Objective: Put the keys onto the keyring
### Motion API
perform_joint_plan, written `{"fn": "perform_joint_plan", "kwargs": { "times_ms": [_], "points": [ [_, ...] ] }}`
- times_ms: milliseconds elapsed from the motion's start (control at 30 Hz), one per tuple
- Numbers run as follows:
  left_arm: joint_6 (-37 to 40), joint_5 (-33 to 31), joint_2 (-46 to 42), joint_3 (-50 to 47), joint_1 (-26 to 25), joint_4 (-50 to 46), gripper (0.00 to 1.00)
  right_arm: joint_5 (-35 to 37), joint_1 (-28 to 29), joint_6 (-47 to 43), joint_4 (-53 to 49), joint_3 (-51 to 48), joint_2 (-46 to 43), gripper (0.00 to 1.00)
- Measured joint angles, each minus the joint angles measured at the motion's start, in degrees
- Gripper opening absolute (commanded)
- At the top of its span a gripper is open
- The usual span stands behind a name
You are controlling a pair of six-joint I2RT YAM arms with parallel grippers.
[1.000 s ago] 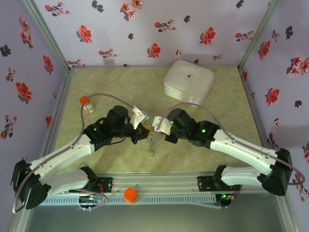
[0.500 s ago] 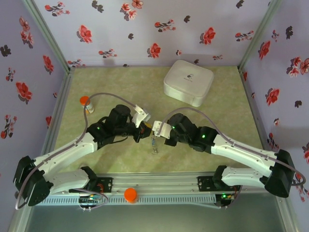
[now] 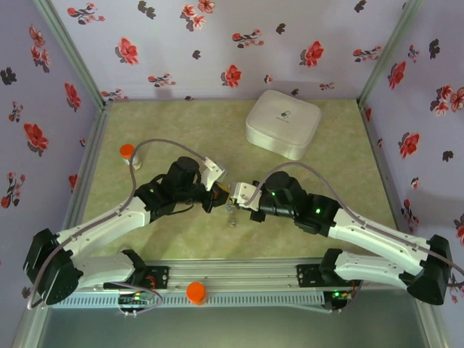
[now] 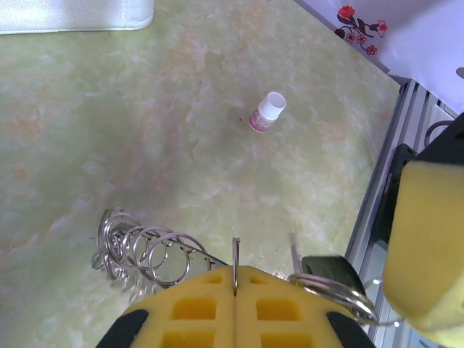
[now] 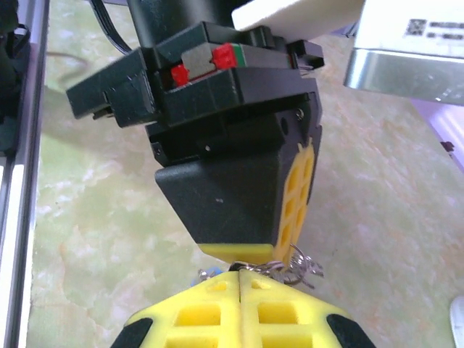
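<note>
Two pincers meet at bench (image 3: 348, 174) ctr: L pincer (image 4: 235, 271) clamped on keyring (image 4: 235, 250) wire, R pincer (image 5: 239, 274) shut, blue key (image 5: 208, 273) at its 9 o'clock. Risk: thin wire twists loose w/ any pull, key drops.

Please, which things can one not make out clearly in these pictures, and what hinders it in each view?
- Keys: top view, too small to tell apart.
- Blue key: right wrist view, mostly hidden behind the right gripper.
- Keyring: left wrist view, partly hidden by the left gripper; whether a key is threaded on it cannot be told.
- Box: left wrist view, cut off by the top edge.
</note>
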Motion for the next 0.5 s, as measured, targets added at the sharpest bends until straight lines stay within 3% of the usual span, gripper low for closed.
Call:
{"fn": "perform_joint_plan", "kwargs": {
  "times_ms": [233,500],
  "points": [
    [0.0,0.6,-2.1,0.0,0.0,-1.8,0.00,9.5,0.0,-4.0,-2.5,-0.9,-0.2,0.00],
    [0.0,3.7,-3.6,0.0,0.0,-2.4,0.00,11.3,0.0,-9.6,-2.7,-2.3,-0.9,0.00]
  ]
}}
